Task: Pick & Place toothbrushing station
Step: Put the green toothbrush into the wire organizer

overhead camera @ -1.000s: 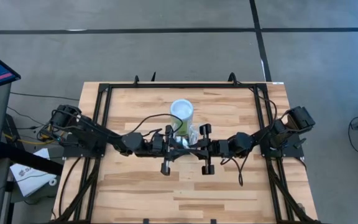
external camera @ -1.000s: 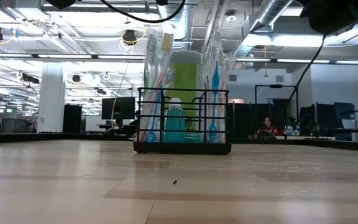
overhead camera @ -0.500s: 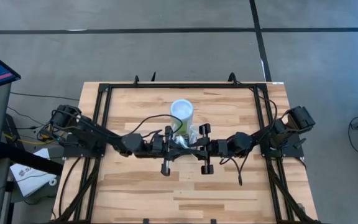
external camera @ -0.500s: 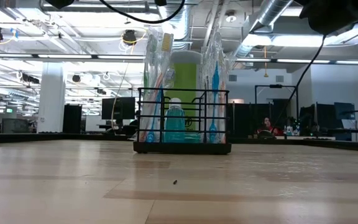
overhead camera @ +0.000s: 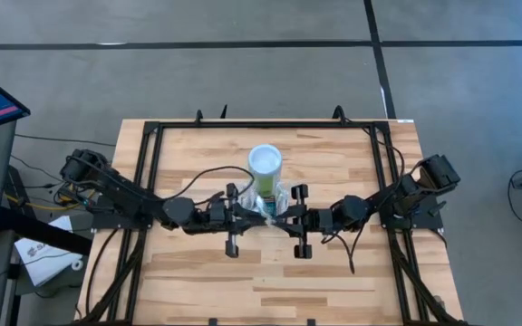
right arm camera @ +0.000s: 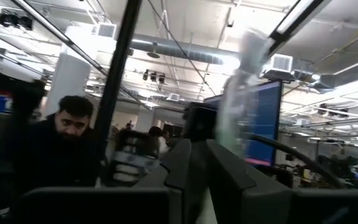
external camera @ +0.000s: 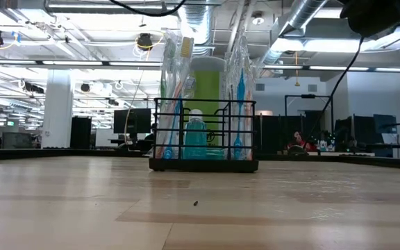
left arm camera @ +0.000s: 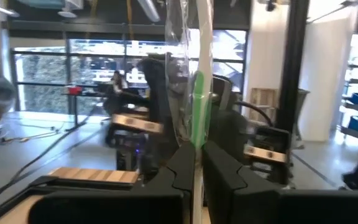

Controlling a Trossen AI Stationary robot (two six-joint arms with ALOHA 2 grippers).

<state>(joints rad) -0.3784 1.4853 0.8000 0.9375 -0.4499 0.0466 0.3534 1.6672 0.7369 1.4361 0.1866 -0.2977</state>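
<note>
The black wire-mesh caddy (external camera: 204, 133) stands on its base in the middle of the wooden table (overhead camera: 333, 272). It holds clear-packed toothbrushes (external camera: 174, 83) and a teal bottle (external camera: 195, 137). In the high view the caddy (overhead camera: 270, 205) lies between my two grippers. My left gripper (overhead camera: 254, 214) comes from the table's left and is shut on a clear toothbrush pack (left arm camera: 196, 93). My right gripper (overhead camera: 285, 217) comes from the right with its fingers close together (right arm camera: 199, 177). A clear pack (right arm camera: 241, 81) rises just past them. The lime-green cup (overhead camera: 265, 165) stands behind the caddy. My left gripper pinches the clear toothbrush pack (left arm camera: 197, 163) between its two fingers, which come level from the table's left. The pack stands upright and rises above the fingers. My right gripper: I cannot tell whether its shut fingers touch the pack or the caddy.
A black frame (overhead camera: 152, 136) runs around the table's edges. The table's near half and its far corners hold bare wood. A person (right arm camera: 70, 134) shows in the room beyond in the right wrist view.
My left arm has drawn a little toward the table's left edge, and its dark parts have left the top of the low view. The caddy and its contents stand as before.
</note>
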